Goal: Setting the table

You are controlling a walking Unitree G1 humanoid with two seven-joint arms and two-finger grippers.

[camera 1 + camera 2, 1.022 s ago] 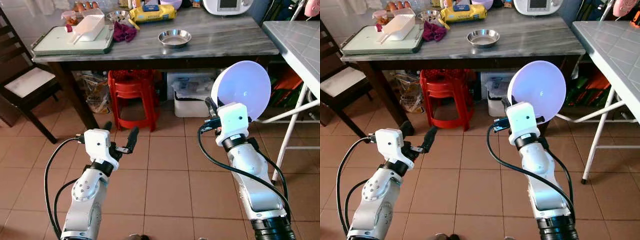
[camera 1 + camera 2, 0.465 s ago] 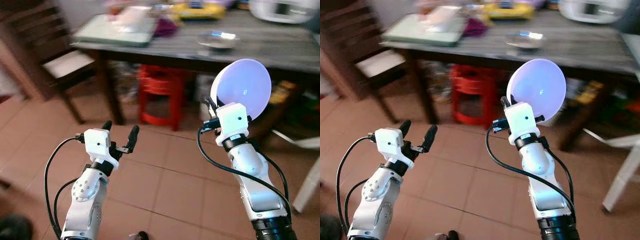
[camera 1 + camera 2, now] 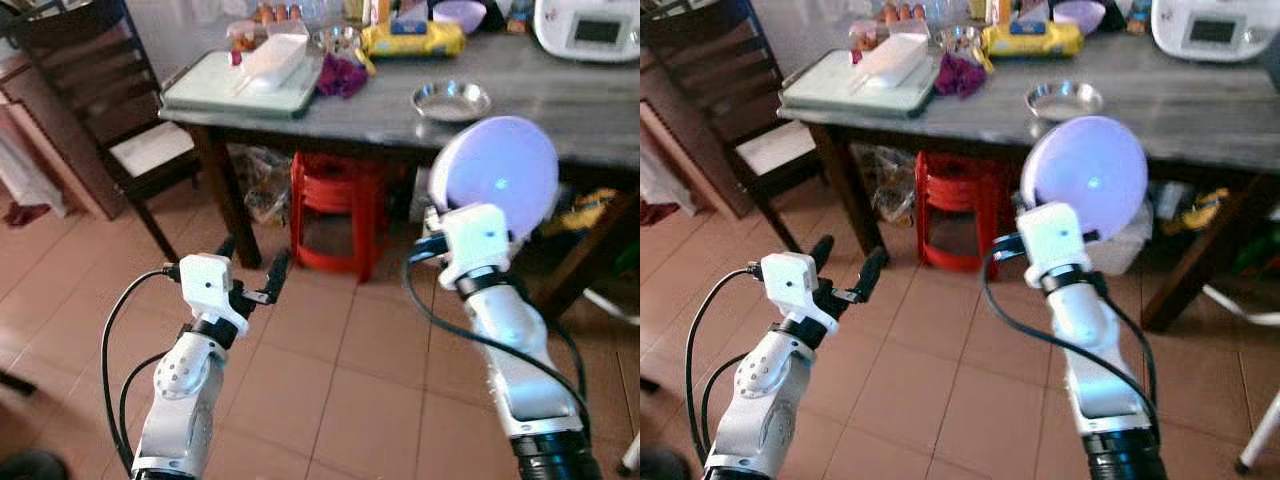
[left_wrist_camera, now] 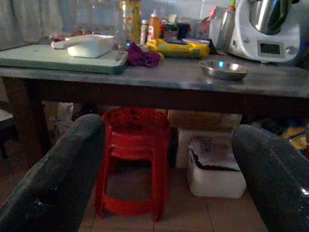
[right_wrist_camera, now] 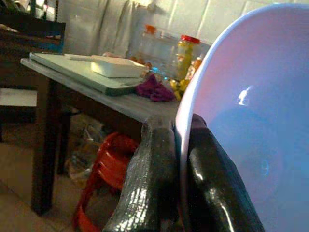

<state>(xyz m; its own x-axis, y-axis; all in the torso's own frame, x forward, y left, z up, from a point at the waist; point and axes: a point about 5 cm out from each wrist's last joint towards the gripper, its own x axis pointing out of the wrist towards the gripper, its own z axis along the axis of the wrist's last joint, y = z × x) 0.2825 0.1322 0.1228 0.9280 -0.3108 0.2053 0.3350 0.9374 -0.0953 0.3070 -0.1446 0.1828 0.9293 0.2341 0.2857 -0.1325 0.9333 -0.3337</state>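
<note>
The right gripper (image 5: 178, 193) has its two black fingers pinched on the rim of a pale lilac round plastic bowl (image 3: 497, 176), one finger on each face, so the bowl stands nearly on edge above the wrist, hollow side toward the camera. The left gripper (image 3: 252, 278) is beside it, lower, fingers spread wide apart and holding nothing. Beyond both grippers stands a grey marble-topped table with dark legs (image 3: 560, 120), and the bowl is carried in the air short of its near edge, over the terracotta tiled floor (image 3: 350, 380). On the tabletop past the bowl sits a shallow round steel dish (image 3: 451, 99); farther along, past the left gripper, lie a crumpled purple cloth (image 3: 341, 77) and a pale green tray (image 3: 235, 92) bearing a white rectangular container (image 3: 272, 58). A red plastic stool (image 3: 335, 210) is tucked underneath. Judging from this, the setting is at an early stage: no place is laid, and the bowl has yet to be set down.
</note>
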